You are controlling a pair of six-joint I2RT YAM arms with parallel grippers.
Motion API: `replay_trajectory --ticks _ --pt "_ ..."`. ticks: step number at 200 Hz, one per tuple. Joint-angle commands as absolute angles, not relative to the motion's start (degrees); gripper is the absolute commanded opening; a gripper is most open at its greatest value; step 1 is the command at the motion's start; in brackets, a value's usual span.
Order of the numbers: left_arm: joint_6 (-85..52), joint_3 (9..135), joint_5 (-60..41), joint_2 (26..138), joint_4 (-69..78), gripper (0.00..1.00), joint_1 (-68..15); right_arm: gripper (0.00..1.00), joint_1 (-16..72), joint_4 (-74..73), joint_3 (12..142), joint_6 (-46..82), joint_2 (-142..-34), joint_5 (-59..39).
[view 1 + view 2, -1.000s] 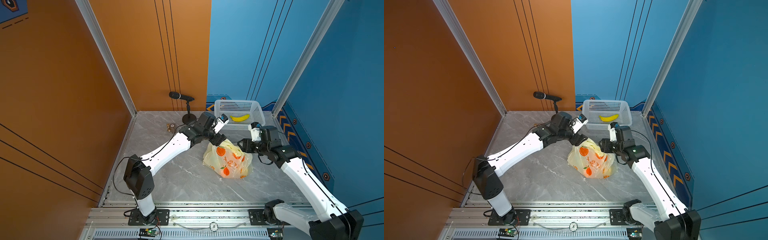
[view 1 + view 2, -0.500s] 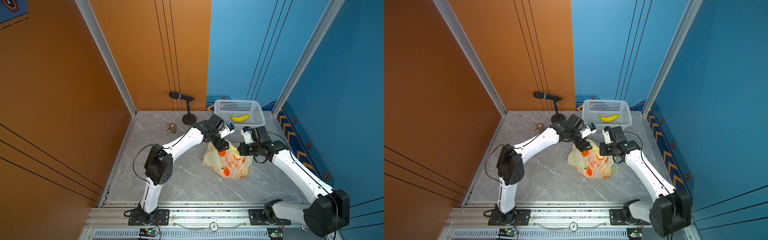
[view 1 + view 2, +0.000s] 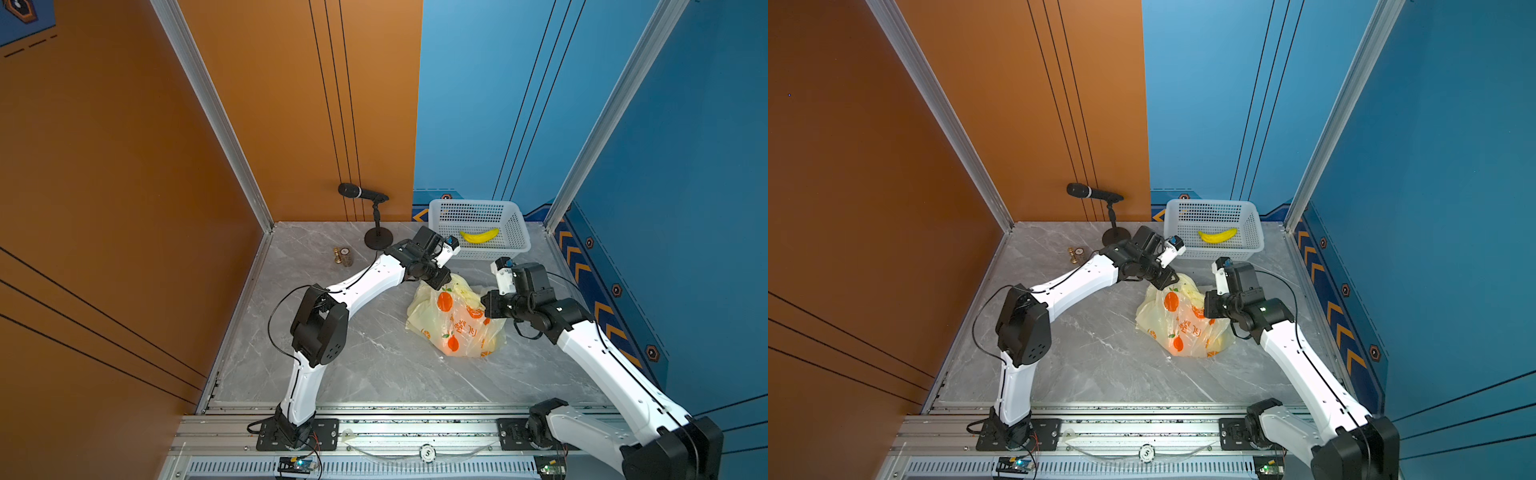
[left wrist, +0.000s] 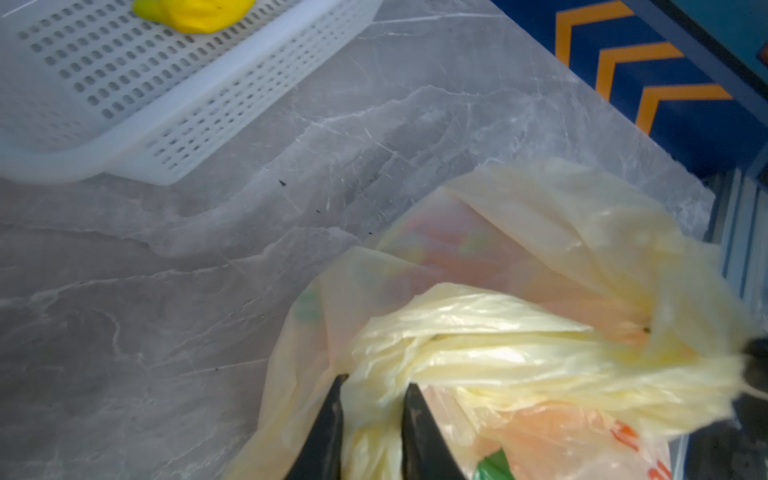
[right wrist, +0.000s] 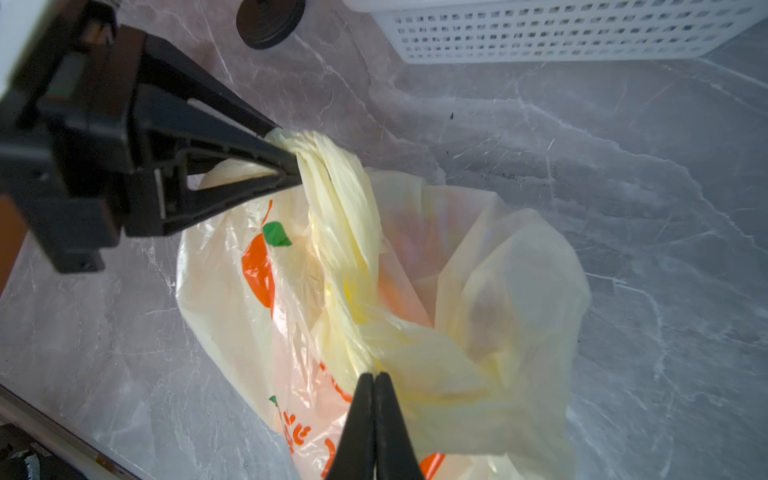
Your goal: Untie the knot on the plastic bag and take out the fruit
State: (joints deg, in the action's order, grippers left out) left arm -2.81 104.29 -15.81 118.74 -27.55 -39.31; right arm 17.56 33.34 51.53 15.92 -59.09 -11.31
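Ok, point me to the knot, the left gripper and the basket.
knot [image 5: 353, 307]: right wrist view, middle of the twisted yellow strand.
left gripper [image 4: 376, 384]: left wrist view, midway between its fingertips, plastic pinched there.
basket [image 3: 498, 249]: in a top view, its near perforated wall.

Orange wall [image 3: 124, 166], blue wall [image 3: 478, 104], grey marble tabletop [image 3: 374, 365], even light.

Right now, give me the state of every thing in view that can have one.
plastic bag, closed, bulging.
knot, tied, its handles pulled taut.
left gripper, shut on the bag's twisted handle.
right gripper, shut, pinching plastic beside the knot.
basket, upright, open-topped, holding one banana.
banana, lying in the basket.
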Motion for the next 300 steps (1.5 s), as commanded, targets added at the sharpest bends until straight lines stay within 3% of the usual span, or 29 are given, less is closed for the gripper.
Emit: replay_trajectory --ticks 1,56,96,126,149,174,208,238,270,300 --pt "-14.7 104.1 -10.9 116.9 -20.2 0.2 -35.3 0.0 17.2 32.3 49.5 17.2 -55.2 -10.2" --pt "-23.9 118.4 -17.9 124.8 -20.6 0.21 -33.1 0.0 18.1 31.2 44.4 19.3 -43.7 -16.8" --pt "-25.2 127.3 -18.5 129.4 -21.5 0.26 -34.4 0.0 25.1 31.9 42.1 20.2 -45.6 -24.3" --pt "-25.2 130.8 -18.4 131.0 -23.0 0.27 -34.8 0.0 34.7 30.8 41.7 19.1 -49.0 -19.4" --pt "-25.3 126.1 -16.1 127.3 -23.5 0.29 -35.0 0.09 34.8 32.6 44.2 19.4 -49.8 -11.1" --pt "-24.7 116.0 -9.5 118.7 -21.9 0.31 -36.3 0.17 31.8 33.9 47.3 18.5 -50.3 -6.2" --pt "-26.9 102.3 2.3 106.8 -21.4 0.33 -39.8 0.23 21.7 32.8 52.5 20.5 -53.0 -11.3" --pt "-33.0 89.8 3.9 98.8 -14.8 0.37 -43.0 0.26 10.8 26.0 53.9 25.6 -55.4 -17.7" --pt "-35.5 84.7 7.0 98.1 -7.3 0.4 -47.6 0.27 3.7 18.0 55.3 29.5 -63.0 -22.9" --pt "-35.5 87.4 8.0 102.3 -8.3 0.49 -48.3 0.29 3.8 17.9 62.1 26.1 -75.2 -29.3"
